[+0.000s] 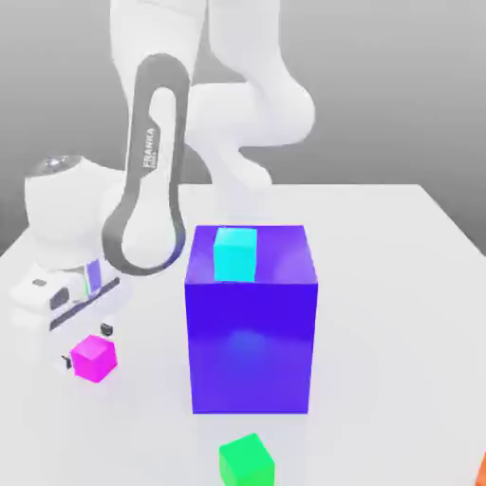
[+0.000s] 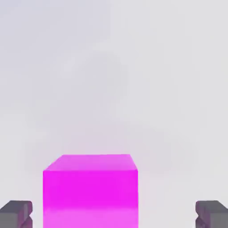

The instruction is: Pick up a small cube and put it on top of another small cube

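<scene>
Magenta cube [image 1: 94,358]: you find it resting on the bench [image 1: 399,285], near the exterior view's left edge, well apart from the green cube [image 1: 247,460] at the front.
Pincer [image 1: 87,345]: its jaws stand fully open and hold nothing; in the hand view one dark fingertip [image 2: 16,213] shows on each side of the magenta cube [image 2: 90,191], with a clear gap on both sides.
Risk, off-centre grip: the gap looks wider on one side, so you should expect one pad to touch first and push or turn the cube as the jaws close.
Risk, shallow grip: if you close before the pads reach the cube's flanks, it may pinch at the top edge and slip out.
Risk, transfer: the large blue cube [image 1: 252,323], with a cyan cube [image 1: 234,253] on top, stands close to the route to the green cube; a low carry could strike it.
Arm pose: the forearm [image 1: 152,161] slopes down steeply and the hand [image 1: 62,294] sits low over the bench, pincer pointing down at the cube.
</scene>
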